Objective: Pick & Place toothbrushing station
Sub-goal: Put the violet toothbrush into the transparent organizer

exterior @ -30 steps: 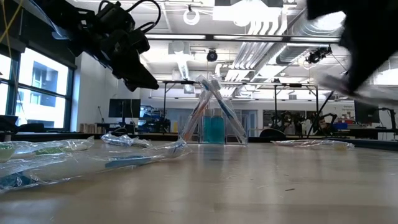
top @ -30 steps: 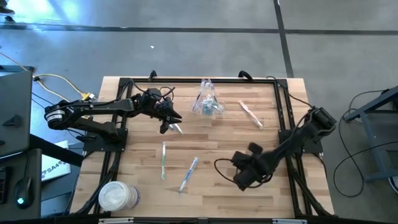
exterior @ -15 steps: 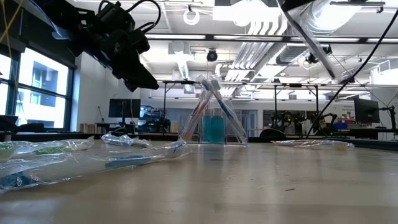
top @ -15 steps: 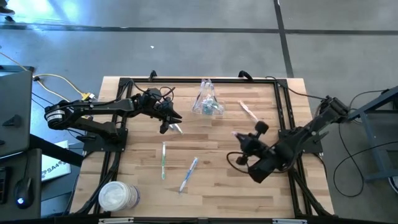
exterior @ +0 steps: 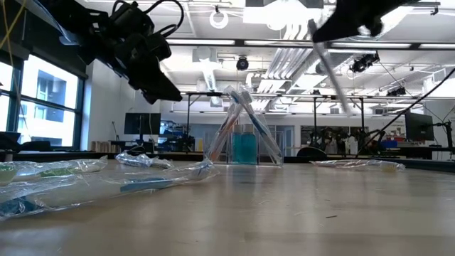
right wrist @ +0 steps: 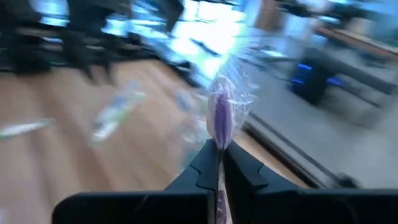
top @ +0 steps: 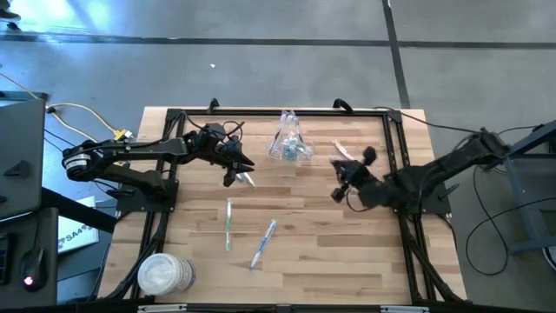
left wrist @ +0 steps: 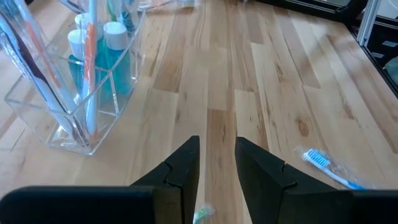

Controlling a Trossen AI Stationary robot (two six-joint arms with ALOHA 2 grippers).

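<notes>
A pale wooden table (top: 295, 261) stands on grey floor; the low view alone shows a lab behind. The clear cup (top: 289, 143) sits near the far edge. Right gripper (right wrist: 219, 151) pinches a wrapped purple toothbrush (right wrist: 219, 115); left gripper (left wrist: 217, 165) hovers, fingers slightly apart.

No fully legible text, label, brand, number or sign found in any view. A white sheet (top: 71, 233) lying beside the table (top: 304, 261), near the left arm's base, carries dark printed characters, but they are only partly readable, beginning "SA". Wrappers and tubes show no readable markings.
</notes>
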